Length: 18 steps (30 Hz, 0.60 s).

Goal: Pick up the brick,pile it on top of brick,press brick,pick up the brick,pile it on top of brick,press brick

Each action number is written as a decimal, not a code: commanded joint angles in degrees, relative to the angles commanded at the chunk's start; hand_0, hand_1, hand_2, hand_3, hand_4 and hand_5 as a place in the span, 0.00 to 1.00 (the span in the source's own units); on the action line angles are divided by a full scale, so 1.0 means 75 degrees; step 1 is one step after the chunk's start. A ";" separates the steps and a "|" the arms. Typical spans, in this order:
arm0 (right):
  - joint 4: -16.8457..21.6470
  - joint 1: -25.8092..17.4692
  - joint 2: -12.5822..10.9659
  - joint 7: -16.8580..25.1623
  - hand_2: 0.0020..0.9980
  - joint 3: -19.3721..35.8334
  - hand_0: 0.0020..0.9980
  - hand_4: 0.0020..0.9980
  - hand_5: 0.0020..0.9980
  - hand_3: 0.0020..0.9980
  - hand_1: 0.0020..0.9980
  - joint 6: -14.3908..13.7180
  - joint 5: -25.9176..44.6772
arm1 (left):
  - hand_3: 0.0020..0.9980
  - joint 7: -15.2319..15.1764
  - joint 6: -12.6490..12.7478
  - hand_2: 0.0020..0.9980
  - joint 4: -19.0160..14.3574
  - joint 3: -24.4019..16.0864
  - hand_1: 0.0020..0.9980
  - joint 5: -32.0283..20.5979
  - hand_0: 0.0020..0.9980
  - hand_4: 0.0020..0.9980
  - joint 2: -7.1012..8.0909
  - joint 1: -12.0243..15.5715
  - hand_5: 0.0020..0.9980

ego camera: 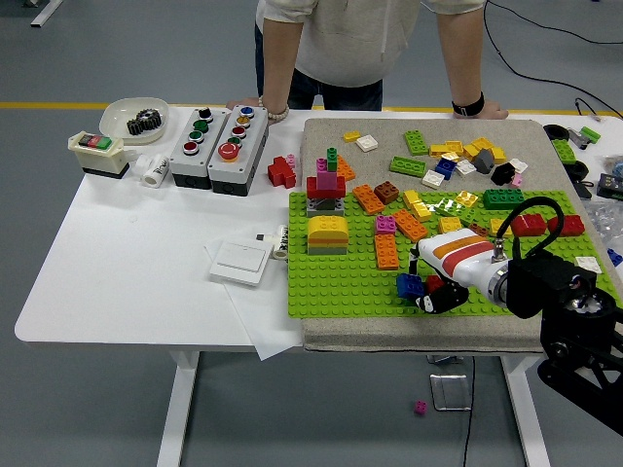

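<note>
A blue brick point(410, 285) sits low over the green baseplate point(341, 282) near its front edge, with a red brick point(434, 283) just to its right. My right hand point(431, 290) comes in from the right and its black fingers point(444, 297) curl around these bricks. A yellow and grey stack point(328, 234) stands on the plate's left part. Behind it rises a taller stack point(326, 185) of grey, red, pink and green bricks. Orange bricks point(387, 250) lie mid-plate. My left arm does not show.
Loose bricks point(443, 161) are scattered on the grey mat point(321, 136) behind the plate. Two button boxes point(218, 144), a white bowl with gears point(133, 120) and a white switch plate point(239, 261) are on the table's left. A person stands at the far side, hands point(471, 107) resting on the edge.
</note>
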 joint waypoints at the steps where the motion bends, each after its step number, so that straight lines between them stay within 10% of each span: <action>1: 0.0012 0.0004 -0.0012 -0.0001 0.11 0.0004 0.10 0.75 0.30 0.46 0.01 0.0004 -0.0010 | 0.59 0.0002 -0.0001 0.73 0.0001 -0.0005 0.73 0.0008 0.77 0.64 0.0001 0.0006 0.66; 18: 0.0055 0.0261 -0.0197 0.0041 0.11 -0.0326 0.10 0.75 0.31 0.46 0.01 0.0103 -0.0071 | 0.59 -0.0022 0.0002 0.73 -0.0003 0.0031 0.73 -0.0047 0.76 0.64 0.0012 -0.0024 0.66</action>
